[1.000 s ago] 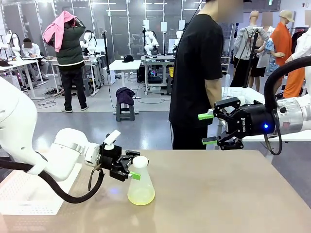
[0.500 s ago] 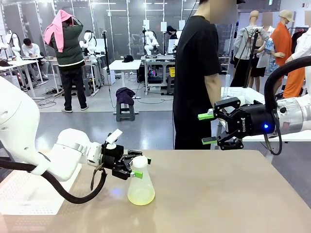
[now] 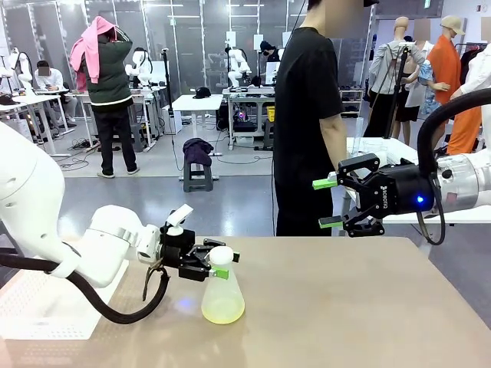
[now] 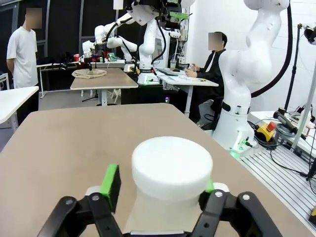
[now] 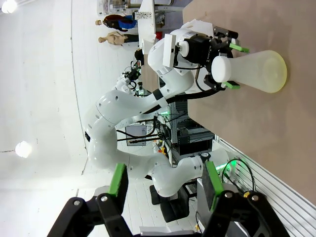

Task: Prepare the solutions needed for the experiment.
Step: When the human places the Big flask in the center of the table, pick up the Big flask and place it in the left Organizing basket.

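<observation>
Where the frosted conical flask (image 3: pixel 222 293) stands upright on the brown table (image 3: pixel 345 307), the solutions (image 3: pixel 223 310) lie in its base as a shallow, pale yellow, see-through layer. A white round stopper (image 4: pixel 172 168) caps the flask's neck. Around that neck sits the left gripper (image 3: pixel 215 263), its fingers spread to either side: in the left wrist view one green pad (image 4: pixel 110 180) stands clear of the stopper with a gap showing, while the other pad is mostly hidden behind it, so contact on that side cannot be told. The gripper reads as open about the neck, not clamped on it. Behind it, the white left arm (image 3: pixel 69 245) reaches toward the flask from the side, with a black cable looping beneath.

Well apart from the flask, up and off to the other side and above the table's far edge, the right gripper (image 3: pixel 328 203) hangs in the air with its green-tipped fingers parted and nothing between them; a blue light glows on its wrist. Beyond the flask, at the table's far side, a person (image 3: pixel 311 115) in a black shirt stands side-on.
</observation>
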Tool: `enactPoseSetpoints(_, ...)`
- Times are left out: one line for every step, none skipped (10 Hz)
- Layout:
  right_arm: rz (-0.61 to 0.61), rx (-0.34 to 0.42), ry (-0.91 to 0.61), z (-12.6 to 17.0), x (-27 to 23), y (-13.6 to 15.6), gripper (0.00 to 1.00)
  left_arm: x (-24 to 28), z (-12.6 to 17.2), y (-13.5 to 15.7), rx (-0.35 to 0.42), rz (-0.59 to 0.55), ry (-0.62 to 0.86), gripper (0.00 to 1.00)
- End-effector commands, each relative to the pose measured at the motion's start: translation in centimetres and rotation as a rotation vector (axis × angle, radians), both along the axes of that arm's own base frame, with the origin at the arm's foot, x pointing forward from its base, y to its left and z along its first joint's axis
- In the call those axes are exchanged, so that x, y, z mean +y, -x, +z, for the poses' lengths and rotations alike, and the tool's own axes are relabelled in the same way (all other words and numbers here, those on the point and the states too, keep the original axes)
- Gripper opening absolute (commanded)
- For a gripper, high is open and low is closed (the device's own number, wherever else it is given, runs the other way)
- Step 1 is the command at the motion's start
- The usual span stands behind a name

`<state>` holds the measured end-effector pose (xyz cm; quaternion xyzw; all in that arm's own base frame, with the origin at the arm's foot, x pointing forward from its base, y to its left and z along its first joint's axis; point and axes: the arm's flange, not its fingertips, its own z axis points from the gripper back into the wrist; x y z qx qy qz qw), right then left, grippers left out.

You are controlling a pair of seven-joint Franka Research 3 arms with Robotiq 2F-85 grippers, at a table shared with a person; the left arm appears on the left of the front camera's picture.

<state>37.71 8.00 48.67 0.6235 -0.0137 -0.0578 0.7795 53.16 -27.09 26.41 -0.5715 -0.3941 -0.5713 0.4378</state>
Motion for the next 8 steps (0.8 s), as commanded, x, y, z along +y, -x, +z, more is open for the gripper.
enactPoseSetpoints(-0.002,0.0,-0.014,0.07,0.09,-0.03,0.77,-0.22,0.0,-0.66,0.023,-0.019,0.029,0.61)
enactPoseSetpoints(-0.002,0.0,-0.014,0.07,0.09,-0.03,0.77,-0.37,0.01,-0.58,0.024,-0.026,0.024,0.67)
enactPoseSetpoints(-0.002,0.0,-0.014,0.07,0.09,-0.03,0.77,-0.38,-0.06,-0.4,0.014,-0.03,0.012,0.41)
enactPoseSetpoints(-0.002,0.0,-0.014,0.07,0.09,-0.03,0.77,-0.45,0.01,-0.37,0.015,-0.029,0.015,0.47)
enactPoseSetpoints(-0.002,0.0,-0.014,0.07,0.09,-0.03,0.77,-0.43,0.05,-0.25,0.007,-0.029,0.017,0.21)
enactPoseSetpoints(-0.002,0.0,-0.014,0.07,0.09,-0.03,0.77,-0.41,0.09,-0.1,0.002,-0.027,0.014,0.37)
enactPoseSetpoints(-0.002,0.0,-0.014,0.07,0.09,-0.03,0.77,-0.47,0.26,0.02,0.005,-0.026,0.016,0.02)
enactPoseSetpoints(-0.002,0.0,-0.014,0.07,0.09,-0.03,0.77,-0.46,0.37,0.18,0.001,-0.023,0.013,0.17)
